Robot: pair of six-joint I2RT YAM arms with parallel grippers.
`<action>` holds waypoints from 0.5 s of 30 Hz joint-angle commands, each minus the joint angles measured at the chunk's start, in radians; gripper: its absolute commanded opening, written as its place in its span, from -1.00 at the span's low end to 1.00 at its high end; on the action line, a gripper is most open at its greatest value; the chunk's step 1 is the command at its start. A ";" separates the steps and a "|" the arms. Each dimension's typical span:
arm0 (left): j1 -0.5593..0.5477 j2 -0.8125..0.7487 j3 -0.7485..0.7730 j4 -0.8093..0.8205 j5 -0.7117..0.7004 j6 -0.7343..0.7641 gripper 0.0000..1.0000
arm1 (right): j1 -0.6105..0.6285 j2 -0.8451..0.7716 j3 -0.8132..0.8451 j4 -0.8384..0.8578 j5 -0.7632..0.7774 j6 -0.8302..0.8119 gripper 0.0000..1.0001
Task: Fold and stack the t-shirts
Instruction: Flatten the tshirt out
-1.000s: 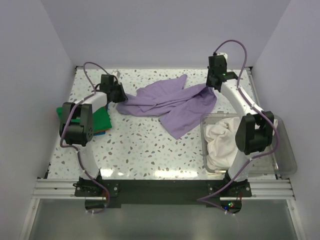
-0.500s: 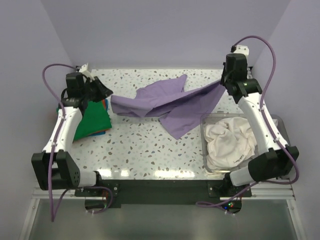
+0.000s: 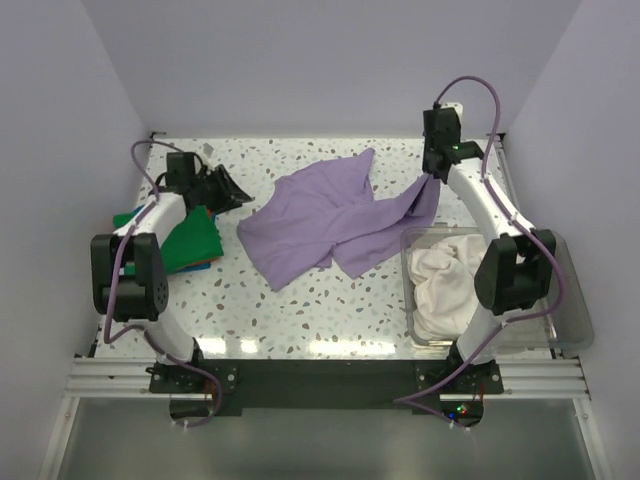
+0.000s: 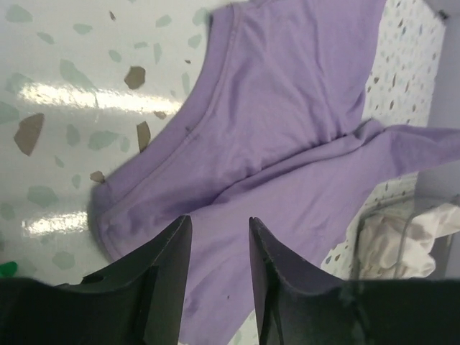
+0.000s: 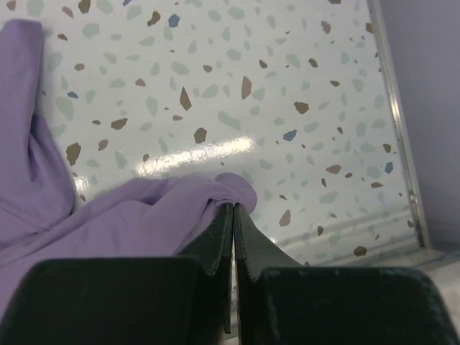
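Observation:
The lavender t-shirt (image 3: 325, 215) lies crumpled across the middle of the speckled table; it also shows in the left wrist view (image 4: 287, 122). My right gripper (image 3: 432, 176) is shut on its far right corner (image 5: 230, 190) and holds that corner lifted. My left gripper (image 3: 238, 193) is open and empty, just left of the shirt's edge, its fingers (image 4: 169, 251) above the cloth. The folded green t-shirt (image 3: 190, 240) lies at the left under my left arm. The cream white t-shirt (image 3: 450, 285) is bunched inside the bin.
A clear plastic bin (image 3: 570, 310) stands at the right front. Walls close in the table on the left, back and right. Blue and orange cloth edges (image 3: 207, 212) show by the green shirt.
My left gripper has let go of the lavender shirt, whose left side has dropped to the table. Both arms have swung back inward; the right gripper still holds its corner.

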 commanded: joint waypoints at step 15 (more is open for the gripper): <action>-0.243 -0.044 -0.205 -0.119 -0.243 0.166 0.33 | -0.005 -0.063 -0.042 0.020 -0.096 0.054 -1.00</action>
